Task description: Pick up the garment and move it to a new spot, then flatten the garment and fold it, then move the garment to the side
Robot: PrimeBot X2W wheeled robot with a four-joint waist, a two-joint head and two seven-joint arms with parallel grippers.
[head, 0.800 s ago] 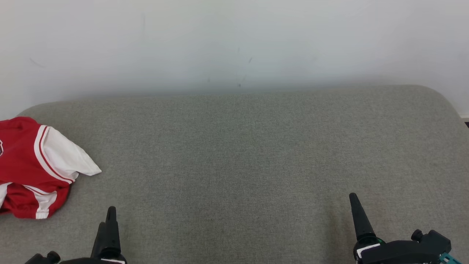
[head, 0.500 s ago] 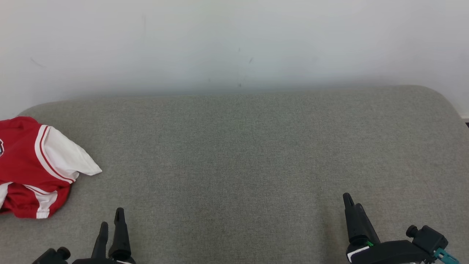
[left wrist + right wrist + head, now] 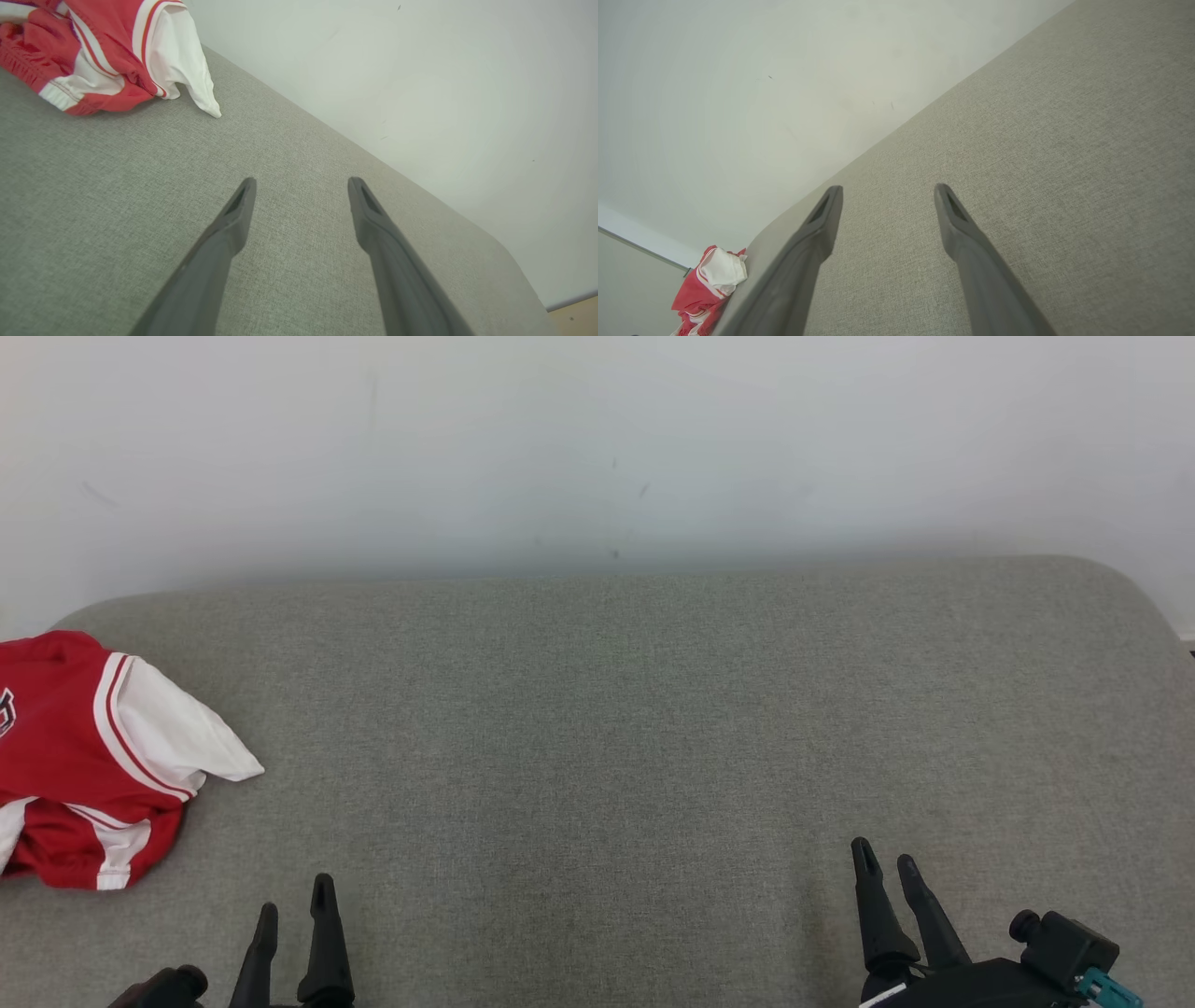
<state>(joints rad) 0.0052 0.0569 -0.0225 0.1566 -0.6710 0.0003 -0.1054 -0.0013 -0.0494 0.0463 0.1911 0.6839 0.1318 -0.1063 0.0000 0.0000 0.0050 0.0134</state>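
The red-and-white jersey [image 3: 84,756] lies crumpled at the left edge of the grey fabric surface [image 3: 597,709]. The left pincer [image 3: 296,893] and right pincer [image 3: 883,852] both gape empty, well apart from it. Best the left reaches over and pinches a thick fold.

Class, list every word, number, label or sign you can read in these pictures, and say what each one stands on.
No text here can be read in full.
Red and white garment: part of a printed mark at the head view's left edge, cut off by the frame; unreadable.
Grey cushion and wall: no writing.
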